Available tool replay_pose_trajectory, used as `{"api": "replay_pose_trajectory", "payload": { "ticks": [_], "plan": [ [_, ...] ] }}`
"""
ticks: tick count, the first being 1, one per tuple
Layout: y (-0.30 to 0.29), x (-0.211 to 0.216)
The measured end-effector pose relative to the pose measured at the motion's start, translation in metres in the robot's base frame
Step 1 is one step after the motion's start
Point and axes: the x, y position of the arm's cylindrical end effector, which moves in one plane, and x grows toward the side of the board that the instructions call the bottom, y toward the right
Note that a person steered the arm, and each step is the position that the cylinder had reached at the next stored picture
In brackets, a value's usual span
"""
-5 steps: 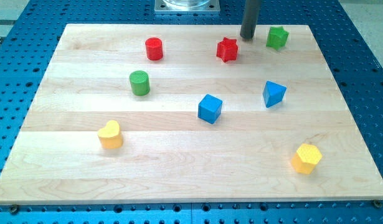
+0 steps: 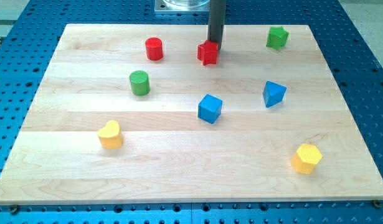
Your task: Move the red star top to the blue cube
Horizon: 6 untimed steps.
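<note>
The red star [image 2: 207,53] lies on the wooden board near the view's top, a little right of centre. My tip [image 2: 215,46] touches the star's upper right edge, and the dark rod rises from there out of the view's top. The blue cube [image 2: 210,108] sits near the board's middle, directly below the star with a clear gap between them.
A red cylinder [image 2: 154,48] lies left of the star. A green cylinder [image 2: 139,83] is lower left. A green star [image 2: 277,37] is at the top right. A second blue block [image 2: 273,94] lies right of the cube. A yellow heart [image 2: 109,135] and a yellow hexagon [image 2: 306,158] lie near the bottom.
My tip has moved left from beside the green star to the red star's upper right. The red star has slid left by about its own width.
</note>
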Motion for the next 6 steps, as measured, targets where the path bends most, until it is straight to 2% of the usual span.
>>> {"api": "replay_pose_trajectory", "payload": {
  "ticks": [2,6],
  "plan": [
    [0.0,0.055],
    [0.018,0.076]
  ]
}}
